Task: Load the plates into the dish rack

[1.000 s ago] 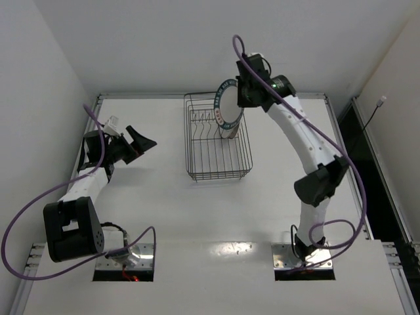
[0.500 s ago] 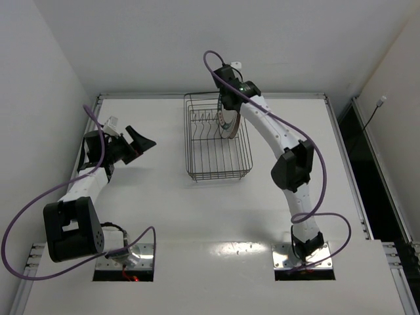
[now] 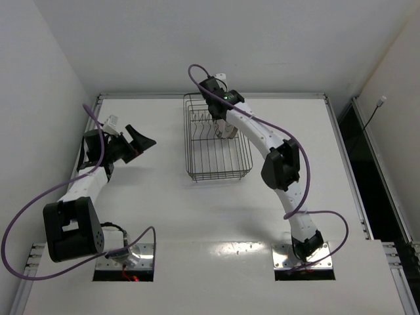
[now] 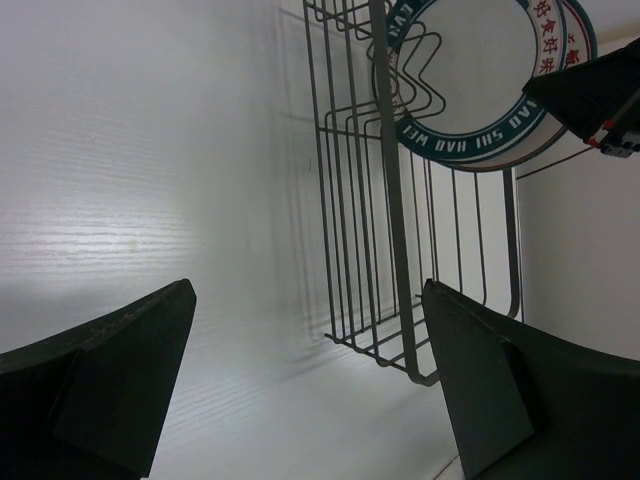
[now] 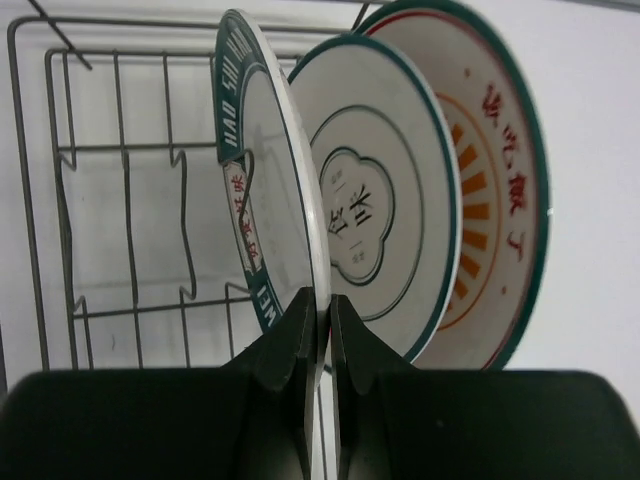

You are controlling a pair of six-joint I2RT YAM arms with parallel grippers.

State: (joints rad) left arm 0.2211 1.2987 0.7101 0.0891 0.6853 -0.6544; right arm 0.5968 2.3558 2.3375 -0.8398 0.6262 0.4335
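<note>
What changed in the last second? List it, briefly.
The right gripper swung left and down, carrying the teal-lettered plate from above the dish rack's right side into its far end, next to the white plate and the sunburst plate. It stays shut on that plate's rim. The left gripper stayed open and parked at the left; the rack did not move.

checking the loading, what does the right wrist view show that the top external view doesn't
Only the right wrist view: three upright plates side by side. The lettered-rim plate has its edge pinched in the shut right hand. Next to it are the centre-motif plate and the sunburst plate.
Only the top external view: the left hand, open, well to the left over the table. The right arm hides most of the plates.
Both: the wire dish rack, with the right hand at it.
</note>
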